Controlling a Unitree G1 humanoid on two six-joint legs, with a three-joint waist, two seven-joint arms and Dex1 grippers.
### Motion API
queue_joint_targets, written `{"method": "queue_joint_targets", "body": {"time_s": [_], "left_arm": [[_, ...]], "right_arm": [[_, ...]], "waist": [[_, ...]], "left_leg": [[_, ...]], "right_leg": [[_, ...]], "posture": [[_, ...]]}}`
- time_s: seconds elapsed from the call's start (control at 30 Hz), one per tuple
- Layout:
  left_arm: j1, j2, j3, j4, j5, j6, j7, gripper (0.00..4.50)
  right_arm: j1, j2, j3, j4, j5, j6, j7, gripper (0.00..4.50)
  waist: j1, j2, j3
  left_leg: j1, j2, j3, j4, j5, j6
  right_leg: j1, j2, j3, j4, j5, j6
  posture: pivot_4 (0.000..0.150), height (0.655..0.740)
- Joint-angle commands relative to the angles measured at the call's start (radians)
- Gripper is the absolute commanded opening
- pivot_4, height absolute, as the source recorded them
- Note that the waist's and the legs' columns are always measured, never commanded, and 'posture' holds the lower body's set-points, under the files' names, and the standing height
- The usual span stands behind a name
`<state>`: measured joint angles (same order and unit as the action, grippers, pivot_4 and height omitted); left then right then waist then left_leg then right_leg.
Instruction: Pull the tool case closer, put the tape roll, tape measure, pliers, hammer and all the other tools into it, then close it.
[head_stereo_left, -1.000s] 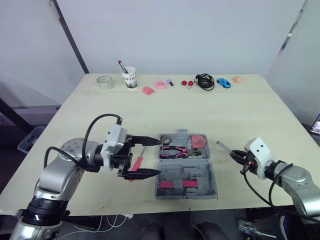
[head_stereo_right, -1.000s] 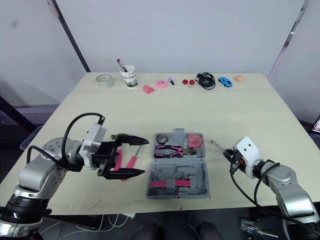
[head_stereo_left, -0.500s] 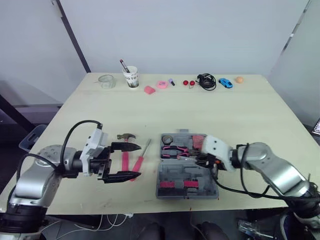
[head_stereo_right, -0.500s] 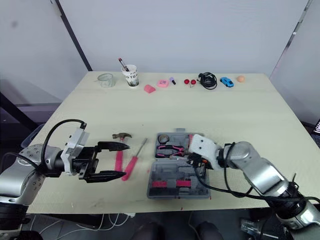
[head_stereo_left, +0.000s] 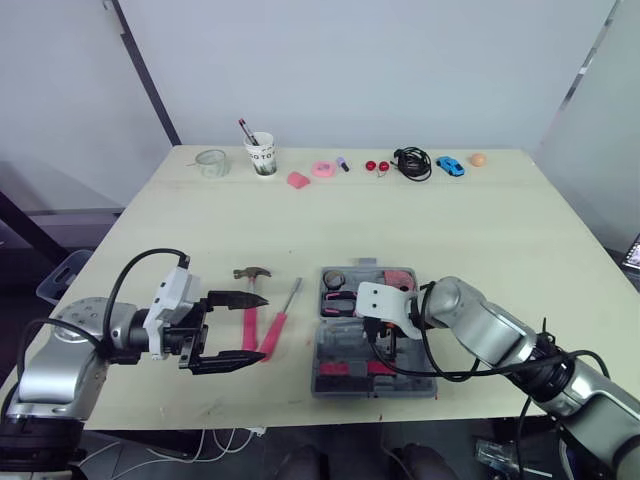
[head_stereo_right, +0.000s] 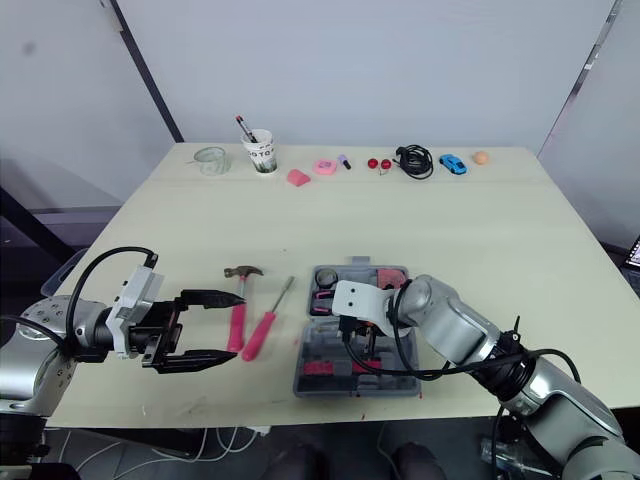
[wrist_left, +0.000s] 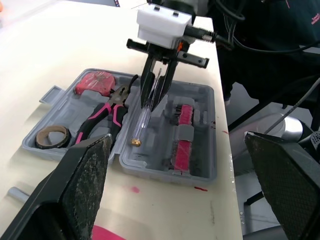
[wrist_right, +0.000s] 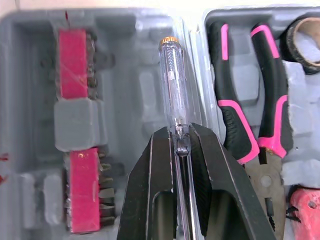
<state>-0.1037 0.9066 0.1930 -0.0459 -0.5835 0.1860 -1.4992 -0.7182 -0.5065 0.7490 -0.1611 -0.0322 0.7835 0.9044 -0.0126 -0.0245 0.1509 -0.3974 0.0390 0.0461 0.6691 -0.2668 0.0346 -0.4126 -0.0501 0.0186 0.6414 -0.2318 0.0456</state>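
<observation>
The step in hand is stowing a small tool. The right claw (wrist_right: 179, 132) is closed on the shaft of a clear-handled tester screwdriver (wrist_right: 172, 85) and holds it over the open tool case (wrist_left: 200, 125), which lies near the front edge of the counter (head_stereo_left: 300, 220). The tester runs along the ridge between the two halves, with the bit-holder half on one side and the pliers (wrist_right: 231, 125) on the other. Whether its brass-capped end already touches the plastic I cannot tell.

The pliers, the tape roll (wrist_left: 39, 136) and the red tape measure (head_stereo_left: 398, 282) sit in their compartments. The hammer (head_stereo_left: 250, 320) and a pink-handled screwdriver (head_stereo_left: 278, 322) lie on the counter just beside the case on the robot's left.

The left claw (head_stereo_left: 255, 328) is spread wide. Its tips seem to bracket the hammer's pink handle, but its height above the handle is unclear.

Next the tester probably needs easing down into a free groove — not onto the ridge, where it could stop the lid shutting — and then releasing. The hammer and pink screwdriver would follow before closing.
</observation>
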Motion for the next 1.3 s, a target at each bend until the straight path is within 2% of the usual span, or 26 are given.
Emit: {"method": "queue_joint_targets", "body": {"time_s": [0.03,0.53,0.6,0.63,0.7,1.07,1.2,1.23,1.3], "left_arm": [[-0.002,0.016,0.027,-0.008,-0.004,-0.010,-0.006,4.50],[0.021,0.012,0.034,-0.004,0.006,-0.029,-0.001,4.50],[0.018,0.009,0.029,-0.005,0.007,-0.031,0.001,4.50],[0.018,0.007,0.028,-0.006,0.006,-0.031,0.003,4.50],[0.018,0.004,0.027,-0.008,0.003,-0.029,0.004,4.50],[-0.009,-0.006,0.007,0.011,0.012,-0.038,0.002,4.50],[-0.016,-0.015,-0.001,0.014,0.015,-0.040,0.003,4.50],[-0.018,-0.017,-0.003,0.014,0.015,-0.040,0.004,4.50],[-0.021,-0.020,-0.004,0.014,0.017,-0.040,0.003,4.50]], "right_arm": [[-0.023,0.020,-0.001,0.000,-0.017,-0.030,0.017,0.04],[-0.012,0.095,-0.001,0.145,-0.093,-0.152,0.026,0.04],[-0.009,0.093,-0.007,0.144,-0.103,-0.163,0.024,0.74],[-0.007,0.093,-0.010,0.143,-0.109,-0.168,0.019,1.33],[-0.002,0.087,-0.012,0.134,-0.117,-0.173,0.019,2.17],[0.020,0.053,-0.080,0.024,-0.120,-0.141,0.023,2.17],[0.050,0.060,-0.125,-0.005,-0.077,-0.132,0.033,2.17],[0.061,0.066,-0.134,-0.003,-0.068,-0.143,0.033,1.65],[0.079,0.082,-0.151,0.002,-0.044,-0.154,0.032,1.12]], "waist": [[-0.001,0.000,0.000],[-0.002,0.000,0.000],[-0.002,0.000,0.000],[-0.002,0.000,0.000],[-0.002,0.000,0.000],[-0.001,0.000,0.000],[-0.001,0.000,0.000],[-0.001,0.000,0.000],[-0.001,0.000,0.000]], "left_leg": [[0.000,0.000,0.000,0.000,0.000,0.000],[0.000,0.000,0.000,0.000,0.000,0.000],[0.000,0.000,0.000,0.000,0.000,0.000],[0.000,0.000,0.000,0.000,0.000,0.000],[0.000,0.000,0.000,0.000,0.000,0.000],[0.000,0.000,0.000,0.000,0.000,0.000],[0.000,0.000,0.000,0.000,0.000,0.000],[0.000,0.000,0.000,0.000,0.000,0.000],[0.000,0.000,0.000,0.000,0.000,0.000]], "right_leg": [[0.000,0.000,0.000,0.000,0.000,0.000],[0.000,0.000,0.000,0.000,0.000,0.000],[0.000,0.000,0.000,0.000,0.000,0.000],[0.000,0.000,0.000,0.000,0.000,0.000],[0.000,0.000,0.000,0.000,0.000,0.000],[0.000,0.000,0.000,0.001,0.000,0.000],[0.000,0.000,0.000,0.001,0.000,0.000],[0.000,0.000,0.000,0.001,0.000,0.000],[0.000,0.000,0.000,0.001,0.000,0.000]], "posture": [[0.150,0.7400],[0.150,0.7400],[0.150,0.7400],[0.150,0.7400],[0.150,0.7400],[0.150,0.7400],[0.150,0.7400],[0.150,0.7400],[0.150,0.7400]]}}
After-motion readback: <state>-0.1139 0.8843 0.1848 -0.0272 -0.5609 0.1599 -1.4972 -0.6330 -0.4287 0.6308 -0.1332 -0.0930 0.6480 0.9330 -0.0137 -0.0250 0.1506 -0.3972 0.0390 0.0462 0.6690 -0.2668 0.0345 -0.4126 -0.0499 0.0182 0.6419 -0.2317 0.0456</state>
